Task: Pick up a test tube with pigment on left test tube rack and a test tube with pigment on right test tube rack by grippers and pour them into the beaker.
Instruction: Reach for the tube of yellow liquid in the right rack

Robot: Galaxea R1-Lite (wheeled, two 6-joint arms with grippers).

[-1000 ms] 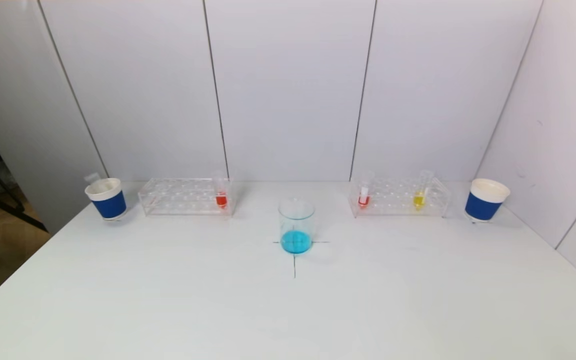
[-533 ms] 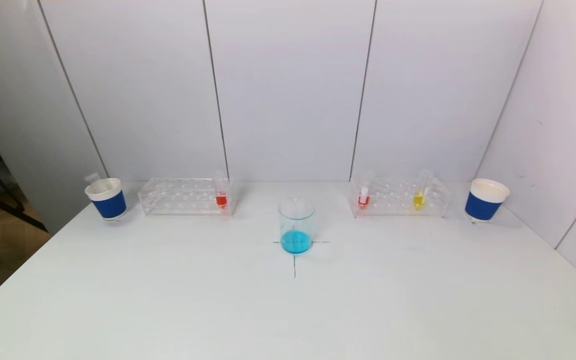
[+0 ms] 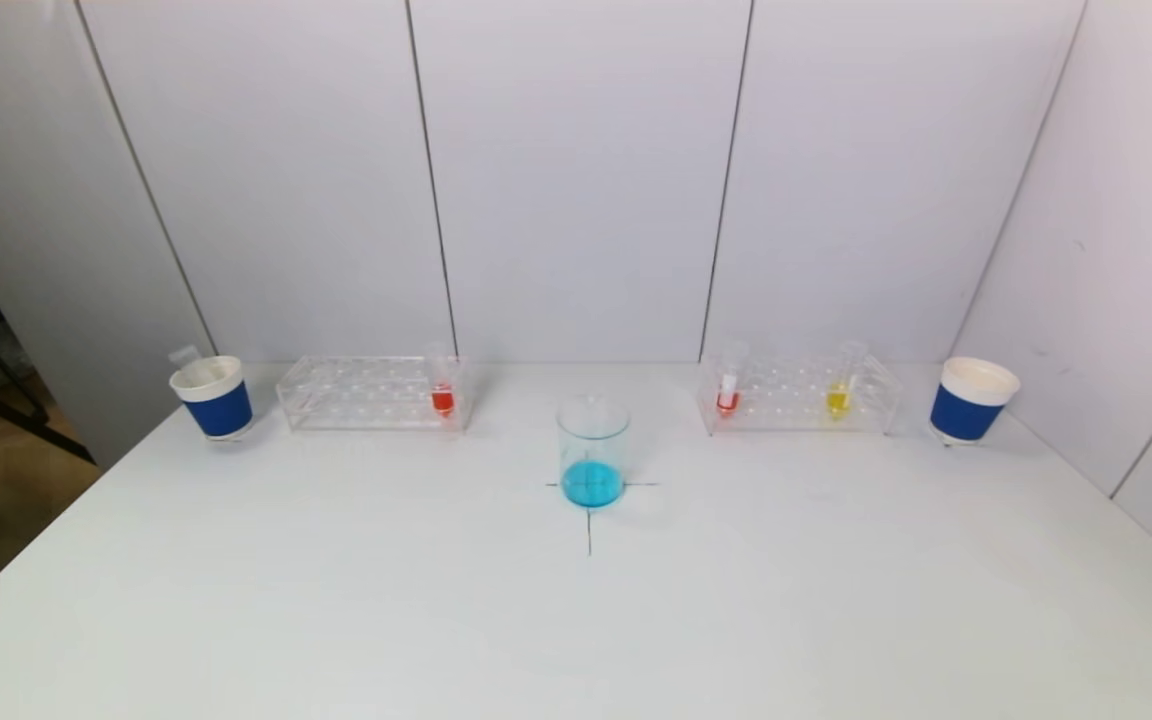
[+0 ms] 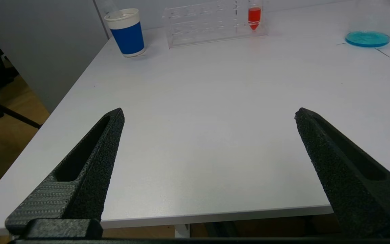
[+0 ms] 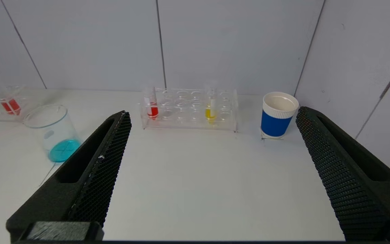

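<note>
Three tubes wait upright, the red tube [image 3: 443,398] in the left rack [image 3: 366,393] and a red and a yellow tube [image 3: 838,398] in the right rack [image 3: 801,395], flanking the beaker [image 3: 593,452], seemingly for symmetric reach, while left gripper [image 4: 208,115] and right gripper [image 5: 213,115] gape empty.

left claw [image 4: 208,113] spread wide, right claw [image 5: 213,113] likewise

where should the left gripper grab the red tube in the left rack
Grip the red tube on its clear upper part, above the left rack, coming from the front with open left gripper fingers either side. It stands upright at the rack's beaker-side end, so lift straight up.
</note>
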